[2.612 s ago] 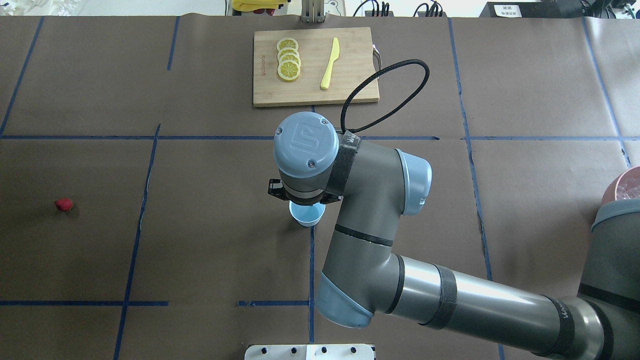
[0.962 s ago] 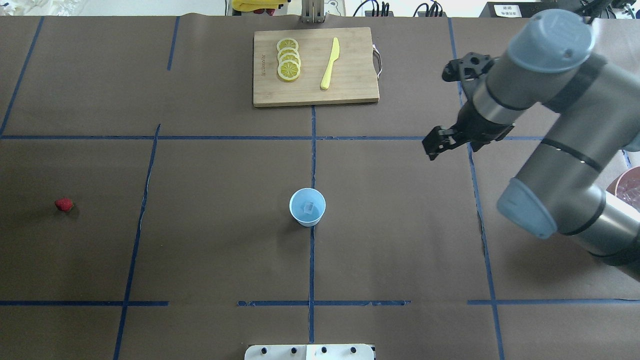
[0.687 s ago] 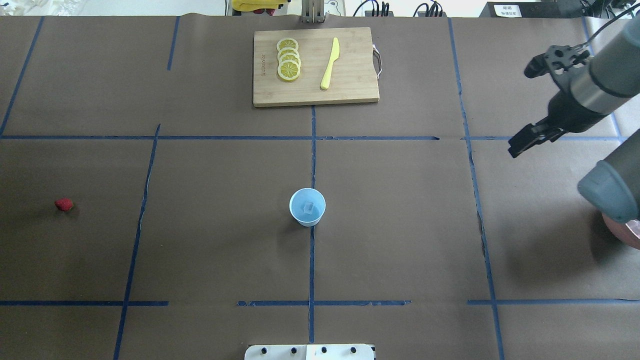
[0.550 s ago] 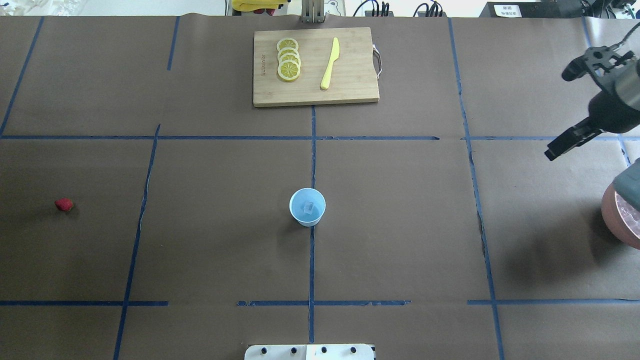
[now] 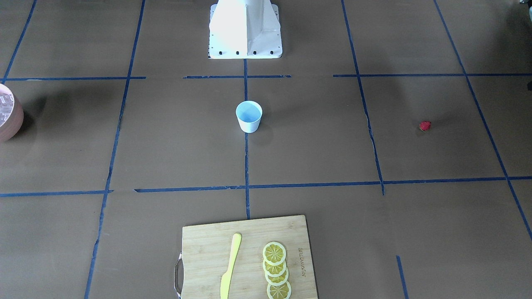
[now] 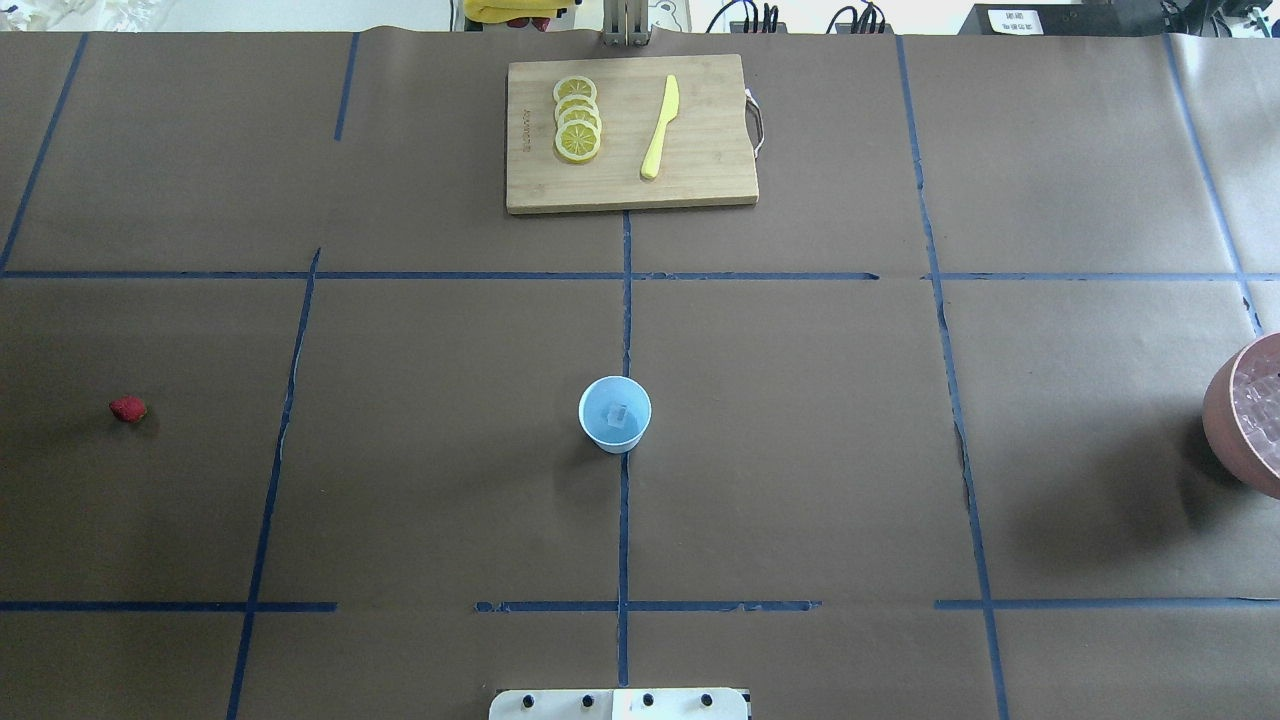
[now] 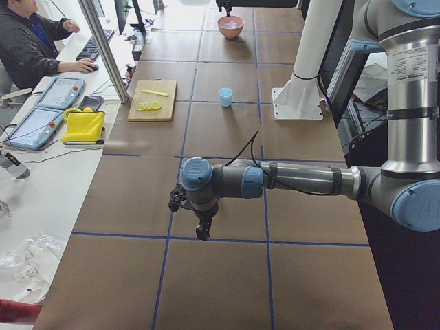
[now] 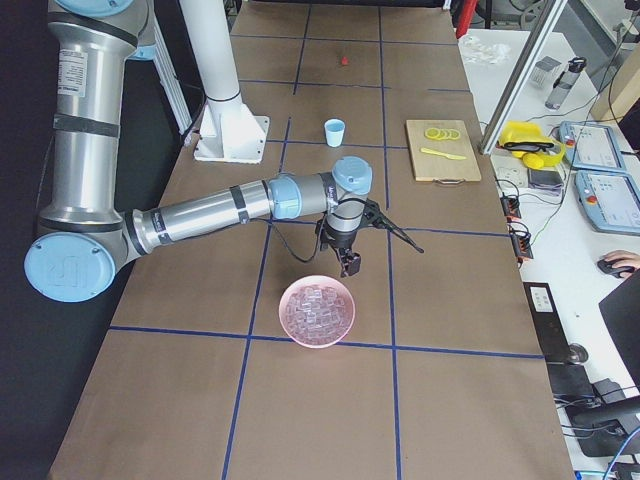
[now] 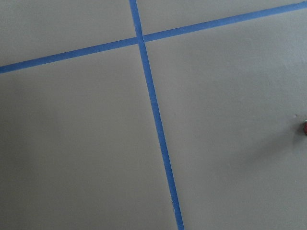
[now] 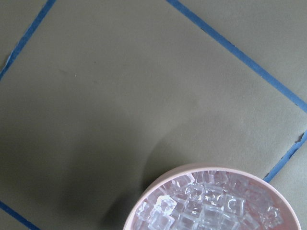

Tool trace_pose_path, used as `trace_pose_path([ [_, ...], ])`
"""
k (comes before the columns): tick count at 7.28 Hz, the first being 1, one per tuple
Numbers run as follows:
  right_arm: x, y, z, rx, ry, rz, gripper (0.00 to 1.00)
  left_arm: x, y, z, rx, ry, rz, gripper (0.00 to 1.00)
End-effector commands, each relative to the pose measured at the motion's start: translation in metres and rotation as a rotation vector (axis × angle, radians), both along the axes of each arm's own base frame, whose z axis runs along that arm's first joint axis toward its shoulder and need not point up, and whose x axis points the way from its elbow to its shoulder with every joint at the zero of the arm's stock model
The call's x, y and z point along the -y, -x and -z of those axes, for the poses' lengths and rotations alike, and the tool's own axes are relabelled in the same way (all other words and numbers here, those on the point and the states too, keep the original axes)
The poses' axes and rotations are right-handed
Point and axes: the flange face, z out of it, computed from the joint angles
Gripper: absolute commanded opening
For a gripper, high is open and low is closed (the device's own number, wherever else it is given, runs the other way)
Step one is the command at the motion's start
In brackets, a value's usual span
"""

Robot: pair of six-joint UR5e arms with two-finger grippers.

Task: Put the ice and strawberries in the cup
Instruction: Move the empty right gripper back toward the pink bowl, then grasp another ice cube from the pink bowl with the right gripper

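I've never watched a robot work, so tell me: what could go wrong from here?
The ice cubes heaped in the pink bowl look clear and slick, so one might slip from the right gripper. The small strawberry could roll when pinched. The cup stands loose and could tip.

Matt brown paper, wrinkled along its seams, covers the bench (image 6: 800,450), crossed by strips of smooth blue tape (image 6: 624,520). The cup (image 6: 598,420) looks like smooth plastic, white outside and pale blue within, with a soft sheen. The ice (image 10: 206,211) is clear and glossy, catching white glints. The bowl (image 6: 1220,415) has a smooth, satin, pinkish-brown wall. The cutting board (image 6: 700,170) is pale wood with a fine straight grain and a thin metal handle; the knife (image 6: 660,128) on it is smooth yellow plastic. The right arm (image 8: 200,215) is satin grey metal with smooth pale blue caps. The pedestal (image 5: 245,29) is glossy white painted metal.
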Motion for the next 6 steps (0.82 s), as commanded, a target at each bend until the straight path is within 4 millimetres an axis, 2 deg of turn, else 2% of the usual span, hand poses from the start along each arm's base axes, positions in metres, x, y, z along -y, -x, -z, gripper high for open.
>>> trace_pose_path([
  [1,-0.002,-0.002,0.003,0.026,-0.111,0.028,0.96,0.0,0.0,-0.001,0.0,0.001,-0.001,1.0],
  [2,-0.006,-0.003,-0.009,0.041,-0.228,0.1,0.96,0.0,-0.001,-0.001,0.0,0.001,-0.002,1.0],
  [3,-0.024,-0.011,-0.032,0.018,-0.306,0.165,0.99,0.0,-0.004,-0.001,0.0,0.003,-0.01,1.0],
  [4,-0.032,-0.016,-0.042,-0.01,-0.351,0.181,0.99,0.0,-0.006,-0.001,0.0,0.003,-0.015,1.0],
  [6,-0.045,-0.002,-0.054,0.0,-0.391,0.267,0.98,0.0,-0.01,-0.002,0.0,0.006,-0.022,1.0],
])
